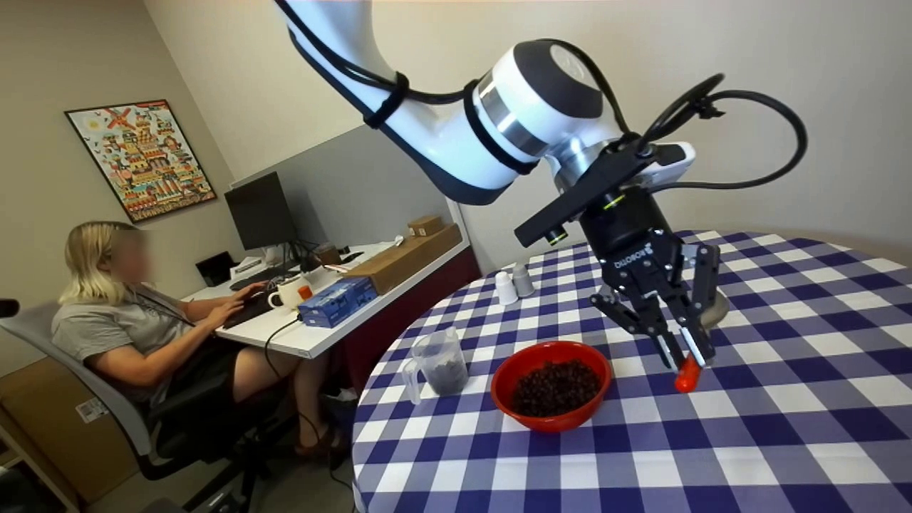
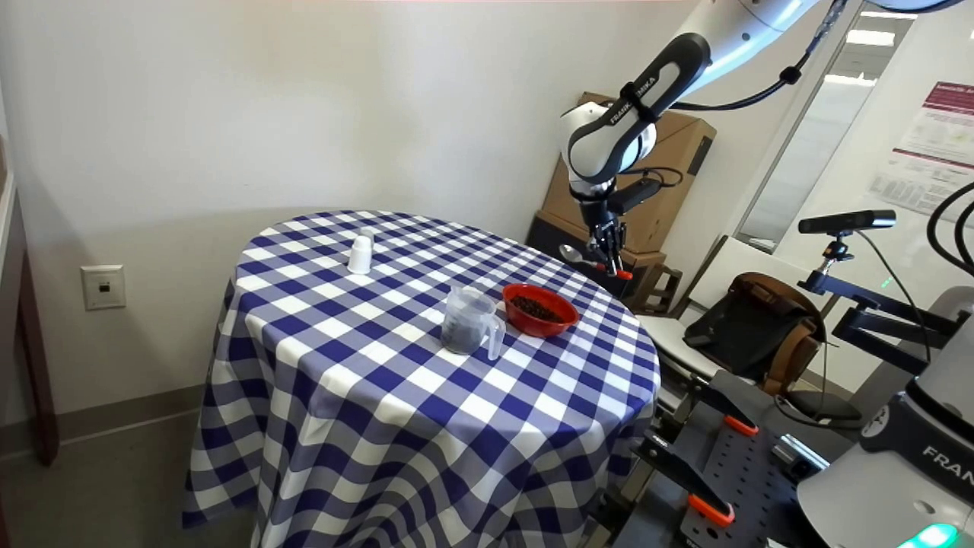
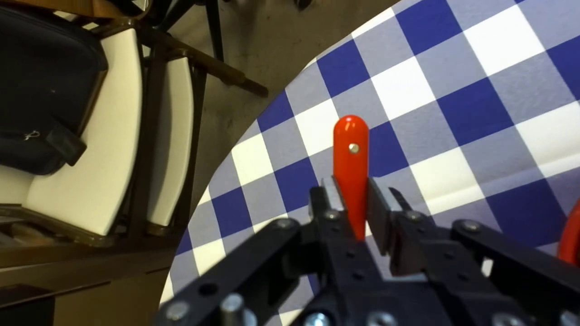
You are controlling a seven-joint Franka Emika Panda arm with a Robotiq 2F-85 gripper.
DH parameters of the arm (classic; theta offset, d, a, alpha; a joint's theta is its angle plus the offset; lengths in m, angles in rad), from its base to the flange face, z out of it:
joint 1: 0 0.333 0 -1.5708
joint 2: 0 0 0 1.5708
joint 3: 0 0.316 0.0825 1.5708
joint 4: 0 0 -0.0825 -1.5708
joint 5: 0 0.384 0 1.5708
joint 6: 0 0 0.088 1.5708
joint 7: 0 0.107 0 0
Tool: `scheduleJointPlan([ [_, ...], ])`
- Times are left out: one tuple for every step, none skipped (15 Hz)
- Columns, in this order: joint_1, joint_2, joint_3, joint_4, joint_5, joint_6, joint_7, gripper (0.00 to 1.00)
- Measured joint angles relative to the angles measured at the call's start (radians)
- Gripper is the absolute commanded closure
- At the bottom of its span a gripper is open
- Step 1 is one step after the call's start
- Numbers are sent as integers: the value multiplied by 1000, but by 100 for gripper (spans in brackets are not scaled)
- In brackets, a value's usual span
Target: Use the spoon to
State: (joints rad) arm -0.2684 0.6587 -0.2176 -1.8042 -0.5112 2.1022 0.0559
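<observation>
Spoon (image 2: 571, 254) sits gripped by its red handle (image 3: 351, 167) between the fingers (image 3: 333, 197) — a narrow hold, so digging hard into the dark bits (image 1: 557, 388) in the bowl (image 1: 559, 423) near the fingers could twist it, and too wide a swing might bump the jug (image 1: 433, 350) beyond.

In an exterior view, right of centre: gripper (image 1: 688, 362) lettered ROBOTIQ, inverted. In an exterior view, upper right: arm (image 2: 618, 143) marked FRANKA EMIKA, partly covered; lower right: robot base (image 2: 875, 491), FRAN, cut by frame edge. Wall poster (image 2: 943, 125), upper right: print too small.
</observation>
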Motion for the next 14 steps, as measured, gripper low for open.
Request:
scheduleJointPlan([
  [-13,28,-7,26,18,0,-22,93],
  [-27,56,-11,52,34,0,-47,93],
  [-41,85,-11,78,50,0,-75,93],
  [-53,113,-11,105,66,0,-104,93],
  [-64,142,-10,133,84,0,-135,93],
  [-75,170,-8,162,101,0,-170,93],
  [-85,198,-3,191,120,0,-206,93],
  [-97,224,4,221,140,0,-245,93],
  [-108,250,13,250,160,0,-280,93],
  [-119,273,22,279,181,0,-312,93],
  [-131,296,32,307,203,0,-341,93],
  [-142,317,44,334,227,0,-369,93],
  [-154,336,54,359,251,-1,-393,93],
  [-164,353,64,382,272,-2,-414,93],
])
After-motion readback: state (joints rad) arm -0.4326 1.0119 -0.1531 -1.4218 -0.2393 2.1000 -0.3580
